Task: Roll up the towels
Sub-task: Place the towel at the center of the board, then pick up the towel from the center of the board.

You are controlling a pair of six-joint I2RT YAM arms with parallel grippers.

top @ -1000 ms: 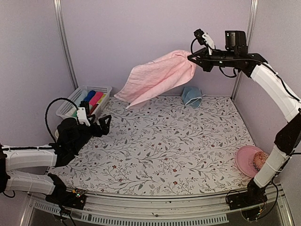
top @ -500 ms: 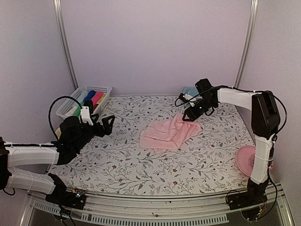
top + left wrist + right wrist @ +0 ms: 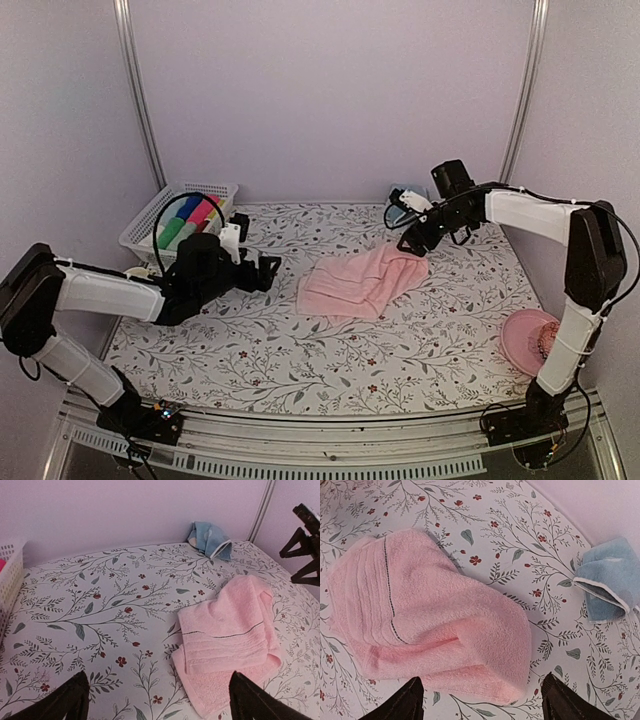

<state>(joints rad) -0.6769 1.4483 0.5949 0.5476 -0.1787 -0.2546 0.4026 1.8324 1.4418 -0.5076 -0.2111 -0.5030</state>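
Pink towel [image 3: 360, 283] lying crumpled just under the right gripper [image 3: 412, 240], its jaws apart and empty, left gripper [image 3: 262, 272] also spread wide, the towel near ahead of it, blue towel [image 3: 405, 200] beyond the right gripper

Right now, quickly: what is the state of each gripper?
Left gripper: open, holding nothing.
Right gripper: open, holding nothing; the towel lies on the table.

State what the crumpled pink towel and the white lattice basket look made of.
The crumpled pink towel: soft matte terry cloth, likely cotton; fuzzy looped pile and a flat woven stripe show. The white lattice basket: probably moulded plastic, smooth; thin rigid grid walls.
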